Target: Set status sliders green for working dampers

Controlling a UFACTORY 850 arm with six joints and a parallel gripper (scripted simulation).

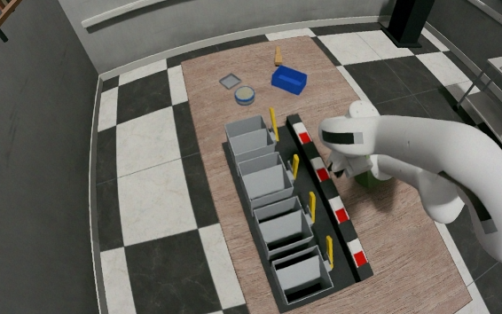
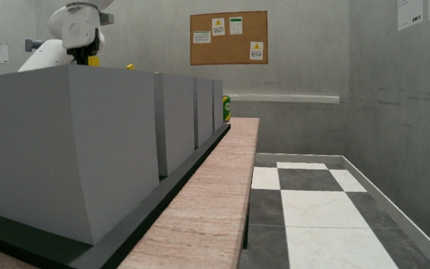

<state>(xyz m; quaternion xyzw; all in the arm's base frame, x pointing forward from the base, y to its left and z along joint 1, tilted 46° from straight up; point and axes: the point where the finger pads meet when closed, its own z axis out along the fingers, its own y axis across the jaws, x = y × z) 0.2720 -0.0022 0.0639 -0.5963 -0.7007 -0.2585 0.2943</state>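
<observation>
Four grey damper boxes stand in a row on a dark base plate: the far one [image 1: 249, 137], the second [image 1: 266, 179], the third [image 1: 283, 226] and the near one [image 1: 301, 275]. A yellow lever stands beside each, for example beside the second [image 1: 295, 165]. The slider strip [image 1: 329, 195] runs along their right side. All four windows show red [image 1: 304, 137] [image 1: 323, 174] [image 1: 341, 215] [image 1: 359, 258], each with a white cover beside it. My gripper [image 1: 339, 170] is shut and empty, low at the right edge of the strip by the second slider. In the exterior view it [image 2: 83, 55] dips behind the nearest box [image 2: 67, 152].
At the far end of the table are a blue bin [image 1: 288, 80], a round tin [image 1: 244, 95], a grey square tile [image 1: 230, 81] and a small wooden block [image 1: 278, 56]. A green box [image 1: 364, 179] stands under my arm, right of the strip.
</observation>
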